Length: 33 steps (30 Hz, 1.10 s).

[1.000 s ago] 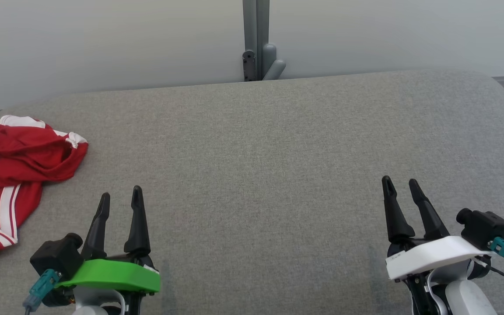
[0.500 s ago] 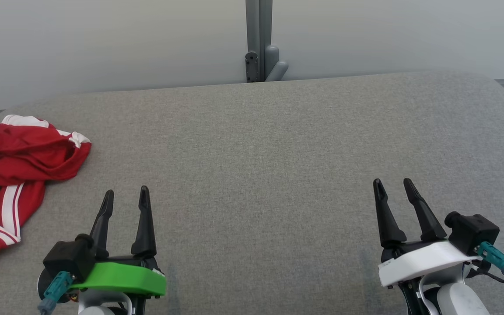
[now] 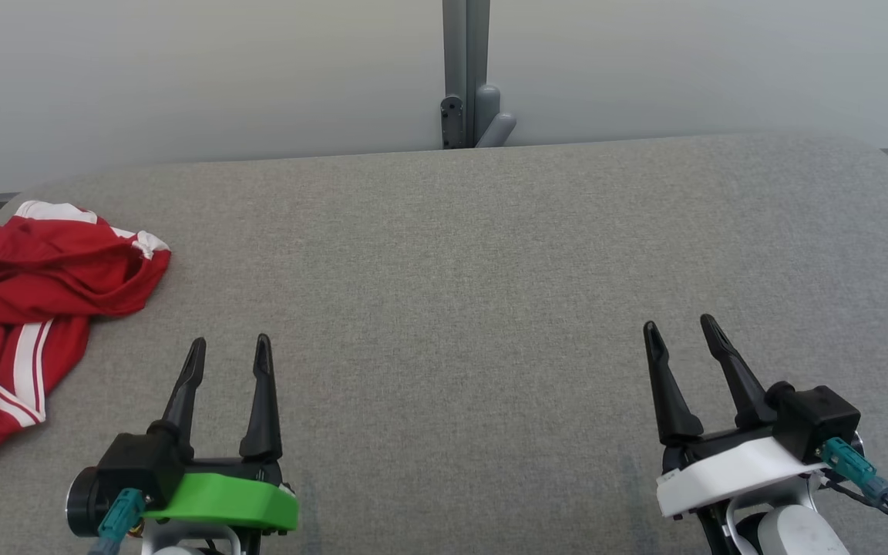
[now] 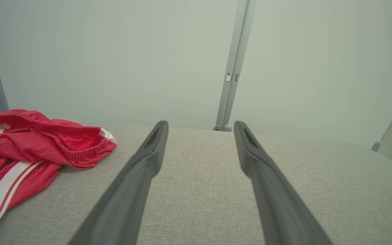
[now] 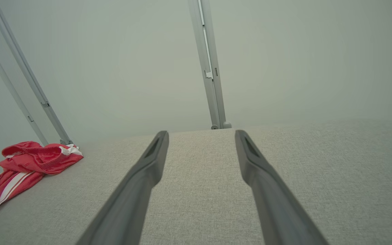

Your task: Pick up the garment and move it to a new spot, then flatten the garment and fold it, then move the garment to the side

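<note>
The crumpled red garment (image 3: 20, 308) lies at the left edge of the worktop (image 3: 452, 270), its long axis near-to-far, waistband at the far end. The left claw (image 3: 230, 341) and right claw (image 3: 679, 324) are both spread, holding nothing.

So the left gripper (image 3: 230, 341) and right gripper (image 3: 679, 323) both have their jaws spread wide and empty, tips over the grey fabric tabletop (image 3: 452, 254). Crumpled red garment (image 3: 43, 293) with white stripes sits out left of the left jaws, not touching, well apart from the right ones.
</note>
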{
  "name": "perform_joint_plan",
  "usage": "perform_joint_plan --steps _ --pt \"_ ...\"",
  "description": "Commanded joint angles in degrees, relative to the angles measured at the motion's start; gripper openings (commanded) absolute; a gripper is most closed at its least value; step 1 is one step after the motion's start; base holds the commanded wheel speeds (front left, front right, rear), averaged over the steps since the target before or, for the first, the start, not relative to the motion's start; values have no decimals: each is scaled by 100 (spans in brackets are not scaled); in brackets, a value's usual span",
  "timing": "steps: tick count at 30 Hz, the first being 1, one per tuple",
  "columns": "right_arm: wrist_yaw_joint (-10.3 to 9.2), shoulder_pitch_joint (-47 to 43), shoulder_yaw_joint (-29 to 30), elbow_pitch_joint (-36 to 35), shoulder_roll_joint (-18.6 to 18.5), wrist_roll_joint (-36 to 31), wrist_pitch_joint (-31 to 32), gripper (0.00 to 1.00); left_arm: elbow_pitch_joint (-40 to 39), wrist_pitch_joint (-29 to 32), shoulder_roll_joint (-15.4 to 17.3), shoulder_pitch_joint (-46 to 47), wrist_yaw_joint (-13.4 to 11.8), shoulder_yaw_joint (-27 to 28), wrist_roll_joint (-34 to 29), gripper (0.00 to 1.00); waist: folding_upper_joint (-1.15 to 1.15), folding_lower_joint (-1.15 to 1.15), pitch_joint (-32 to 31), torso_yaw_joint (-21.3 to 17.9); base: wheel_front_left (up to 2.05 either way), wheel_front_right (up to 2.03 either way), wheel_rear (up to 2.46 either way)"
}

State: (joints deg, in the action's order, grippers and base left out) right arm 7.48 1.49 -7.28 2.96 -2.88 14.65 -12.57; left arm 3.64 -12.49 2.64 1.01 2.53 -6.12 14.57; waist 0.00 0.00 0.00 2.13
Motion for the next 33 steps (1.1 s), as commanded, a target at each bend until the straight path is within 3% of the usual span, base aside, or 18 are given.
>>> perform_joint_plan --steps 1,22,33 --pt "2 -28 -15 -64 -9 -115 -52 100 -24 -57 33 -39 0 -7 -115 100 0 0 -6 7 0 0 0" --pt "2 -159 -72 -56 -5 -853 -276 100 -82 -285 41 -148 55 -92 -898 100 0 0 -48 75 0 0 0" --pt "1 -214 -53 -24 -3 -753 -270 100 -19 -275 40 -174 55 -119 -875 100 0 0 -77 120 0 0 0"
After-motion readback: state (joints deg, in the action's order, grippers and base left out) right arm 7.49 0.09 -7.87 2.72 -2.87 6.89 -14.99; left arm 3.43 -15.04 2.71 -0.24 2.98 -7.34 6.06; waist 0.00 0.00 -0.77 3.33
